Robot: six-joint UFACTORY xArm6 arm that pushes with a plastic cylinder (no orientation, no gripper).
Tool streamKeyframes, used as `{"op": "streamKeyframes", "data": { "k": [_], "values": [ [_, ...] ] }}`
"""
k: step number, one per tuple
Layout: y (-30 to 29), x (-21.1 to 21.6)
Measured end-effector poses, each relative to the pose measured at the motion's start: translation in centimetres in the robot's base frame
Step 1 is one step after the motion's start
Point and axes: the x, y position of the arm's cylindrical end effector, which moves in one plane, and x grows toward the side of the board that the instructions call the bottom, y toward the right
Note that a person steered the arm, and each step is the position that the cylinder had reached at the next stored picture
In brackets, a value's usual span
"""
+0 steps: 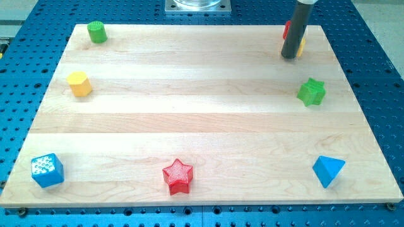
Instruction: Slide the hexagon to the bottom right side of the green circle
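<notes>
The yellow hexagon (79, 83) lies near the board's left edge in the upper half. The green circle (96, 31), a short cylinder, stands at the top left corner, above and slightly right of the hexagon. My tip (290, 57) is at the top right of the board, far from both. It stands against a red block (286, 29) and a yellow block (302, 46), both mostly hidden behind the rod, shapes not clear.
A green star (311, 92) lies at the right edge below my tip. A blue triangle (328, 170) sits at the bottom right, a red star (177, 176) at the bottom middle, a blue cube (47, 170) at the bottom left. The wooden board (202, 120) rests on a blue perforated table.
</notes>
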Motion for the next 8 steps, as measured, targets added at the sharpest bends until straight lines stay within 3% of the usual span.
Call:
{"op": "streamKeyframes", "data": {
  "k": [1, 4, 5, 6, 7, 8],
  "values": [
    [-3.7, 1.0],
    [-44.2, 3.7],
    [-49.1, 9.2],
    [-46.3, 14.2],
    [-40.3, 13.2],
    [-49.2, 14.4]
  ]
}}
